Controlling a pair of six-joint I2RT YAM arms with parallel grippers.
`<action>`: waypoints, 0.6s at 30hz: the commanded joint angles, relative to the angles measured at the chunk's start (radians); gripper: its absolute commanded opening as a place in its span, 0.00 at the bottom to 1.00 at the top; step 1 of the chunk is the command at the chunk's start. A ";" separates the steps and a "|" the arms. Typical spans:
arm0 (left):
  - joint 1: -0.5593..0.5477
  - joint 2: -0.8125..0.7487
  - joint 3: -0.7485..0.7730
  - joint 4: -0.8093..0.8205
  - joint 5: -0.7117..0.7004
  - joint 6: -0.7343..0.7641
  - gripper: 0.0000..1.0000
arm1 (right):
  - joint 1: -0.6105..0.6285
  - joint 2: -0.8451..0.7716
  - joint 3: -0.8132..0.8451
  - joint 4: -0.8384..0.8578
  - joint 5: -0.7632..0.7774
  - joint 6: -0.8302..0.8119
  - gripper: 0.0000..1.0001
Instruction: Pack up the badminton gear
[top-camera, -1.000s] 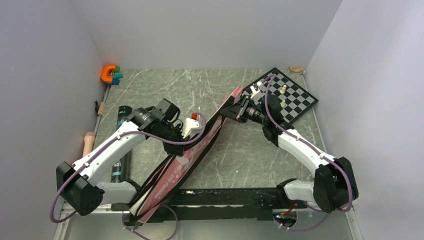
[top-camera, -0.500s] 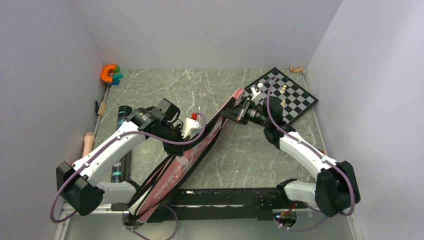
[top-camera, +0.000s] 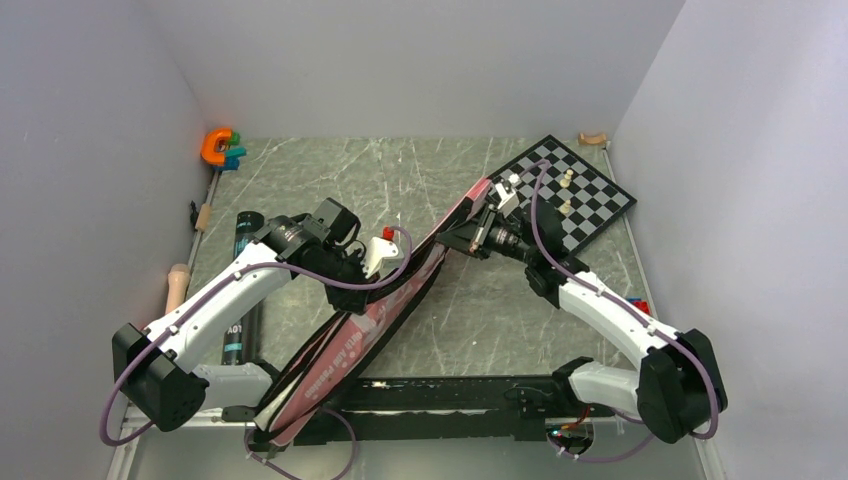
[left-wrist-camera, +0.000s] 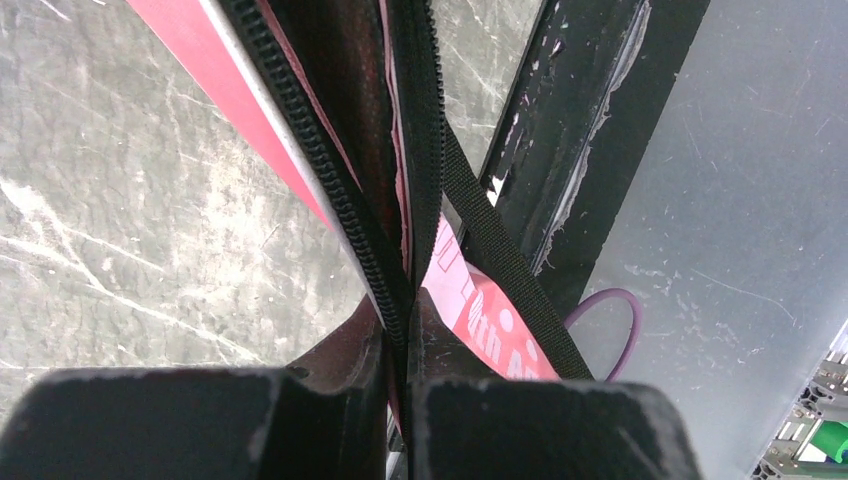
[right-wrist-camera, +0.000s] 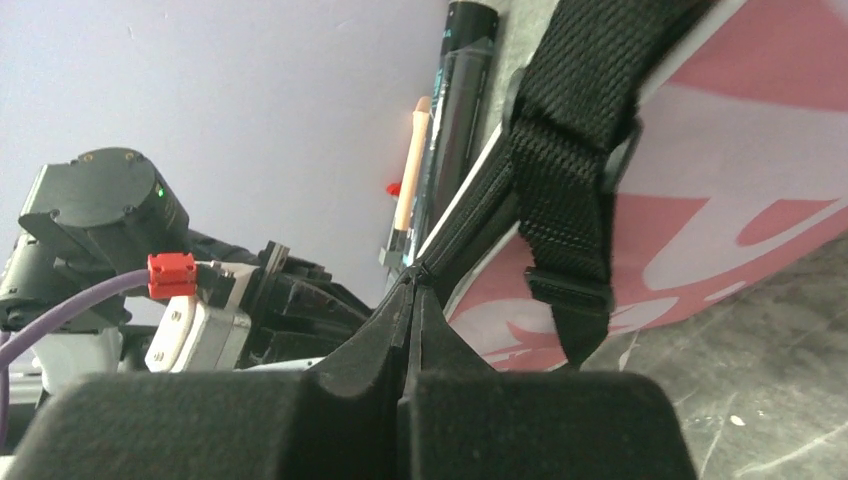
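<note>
The pink racket bag (top-camera: 335, 360) stands on its edge, running diagonally from the near left to the far middle. My left gripper (top-camera: 355, 280) is shut on its zipper edge (left-wrist-camera: 350, 210) about halfway along, with the black strap (left-wrist-camera: 490, 240) beside it. My right gripper (top-camera: 447, 240) is shut on the zipper pull (right-wrist-camera: 415, 275) near the bag's far end, next to the strap (right-wrist-camera: 570, 150). The long dark tube (top-camera: 240, 290) lies at the left and also shows in the right wrist view (right-wrist-camera: 465, 80). Rackets and shuttlecocks are hidden.
A chessboard (top-camera: 575, 195) with pale pieces lies at the far right, just behind my right wrist. An orange C-shaped toy (top-camera: 218, 146) sits in the far left corner. Wooden handles (top-camera: 177, 283) lie along the left wall. A black rail (top-camera: 440, 395) runs along the near edge.
My right gripper has slid down-left along the bag's top edge toward my left gripper, and is now shut. The left arm and the bag have hardly moved.
</note>
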 joint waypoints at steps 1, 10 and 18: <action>-0.001 -0.004 0.055 0.049 0.014 -0.003 0.00 | 0.069 -0.036 -0.003 0.053 -0.043 0.034 0.00; -0.001 0.008 0.040 0.110 -0.075 -0.046 0.00 | 0.230 0.011 0.022 0.079 -0.034 0.060 0.00; -0.001 0.079 0.093 0.219 -0.249 -0.147 0.00 | 0.338 0.157 0.080 0.190 -0.038 0.166 0.04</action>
